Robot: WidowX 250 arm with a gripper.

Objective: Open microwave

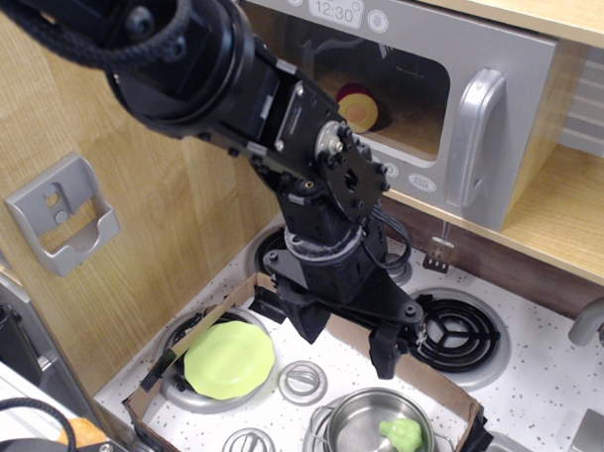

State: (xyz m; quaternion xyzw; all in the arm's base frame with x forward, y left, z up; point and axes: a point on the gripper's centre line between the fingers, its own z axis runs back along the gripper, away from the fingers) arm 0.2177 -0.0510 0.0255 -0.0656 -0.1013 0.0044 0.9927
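Observation:
The grey toy microwave point(455, 102) stands on the wooden shelf at the upper right, its door closed, with a vertical silver handle point(476, 138) on the right side of the door. Through the window I see a round red and yellow object point(361, 109) inside. My black gripper point(347, 345) hangs low over the stovetop, well below and left of the handle. Its two fingers point(309, 320) point down, spread apart, and hold nothing.
A cardboard tray point(455, 405) lies on the stove. A green plate point(230, 359) sits on the left burner, a steel pot point(374, 432) holds a green toy point(402, 435), and a black coil burner point(457, 331) is at the right. A grey wall holder point(62, 216) is on the left.

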